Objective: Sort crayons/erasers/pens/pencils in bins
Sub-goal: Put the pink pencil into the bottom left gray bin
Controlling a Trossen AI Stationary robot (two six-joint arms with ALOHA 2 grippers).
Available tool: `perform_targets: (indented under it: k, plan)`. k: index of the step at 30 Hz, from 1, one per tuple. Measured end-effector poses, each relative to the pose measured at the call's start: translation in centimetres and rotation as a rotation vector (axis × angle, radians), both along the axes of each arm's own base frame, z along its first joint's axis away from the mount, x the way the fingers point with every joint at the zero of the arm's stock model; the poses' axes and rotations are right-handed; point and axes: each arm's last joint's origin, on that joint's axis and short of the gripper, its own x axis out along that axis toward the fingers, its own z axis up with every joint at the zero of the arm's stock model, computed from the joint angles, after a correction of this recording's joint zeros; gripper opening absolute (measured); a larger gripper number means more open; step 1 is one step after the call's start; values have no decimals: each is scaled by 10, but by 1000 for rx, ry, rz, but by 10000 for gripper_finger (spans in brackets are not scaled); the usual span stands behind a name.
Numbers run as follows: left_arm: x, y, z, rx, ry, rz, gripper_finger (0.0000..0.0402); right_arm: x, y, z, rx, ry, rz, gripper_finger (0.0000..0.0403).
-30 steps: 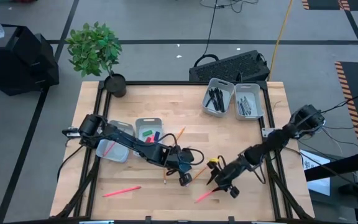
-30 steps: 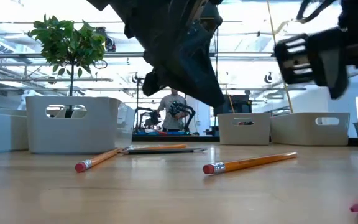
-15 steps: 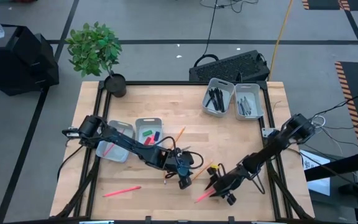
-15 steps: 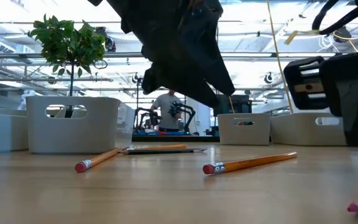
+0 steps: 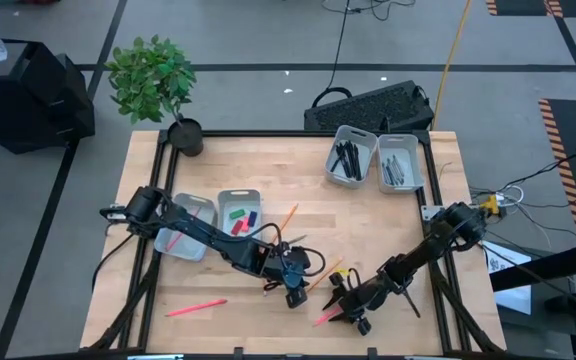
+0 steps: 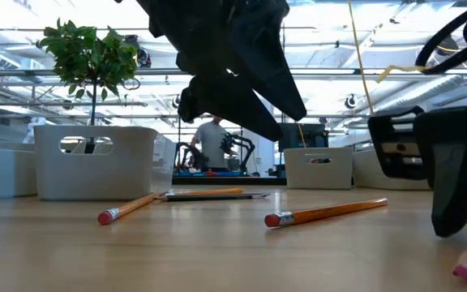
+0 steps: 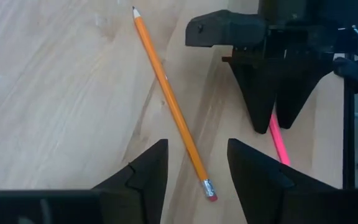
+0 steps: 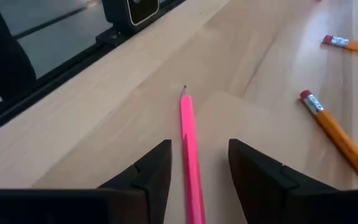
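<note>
Right wrist view: right pincer (image 8: 194,163) parted, straddling pink pencil (image 8: 190,143).

A light wooden bench (image 5: 268,160) carries two pairs of grey bins: one pair (image 5: 375,158) far right, one pair (image 5: 213,222) left of centre. Loose on the wood lie orange pencils (image 5: 285,216) around the middle, a pink pencil (image 5: 196,308) near left and another pink pencil (image 8: 191,155) near right

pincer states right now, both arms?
Left pincer: open, empty, straddling the eraser end of an orange pencil.
Right pincer: open, empty, a pink pencil lying between its fingers.
</note>
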Motion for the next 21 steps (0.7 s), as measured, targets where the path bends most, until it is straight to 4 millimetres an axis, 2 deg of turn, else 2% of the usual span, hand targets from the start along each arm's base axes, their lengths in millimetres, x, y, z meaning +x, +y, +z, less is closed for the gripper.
perform_targets:
  k: [5,15,18,21]
  plan:
    - [-1,-2,0,-7,1,2,170,0,0,-8,18,25,5,124]
    - [0,-5,2,-16,-7,-6,170,-20,-15,-23,59,153,-19,15]
    - [1,-17,17,-22,-36,-48,170,-22,-16,-25,58,167,-15,14]
    - [1,-37,39,-11,-105,-102,170,-22,-17,-25,67,170,-18,22]
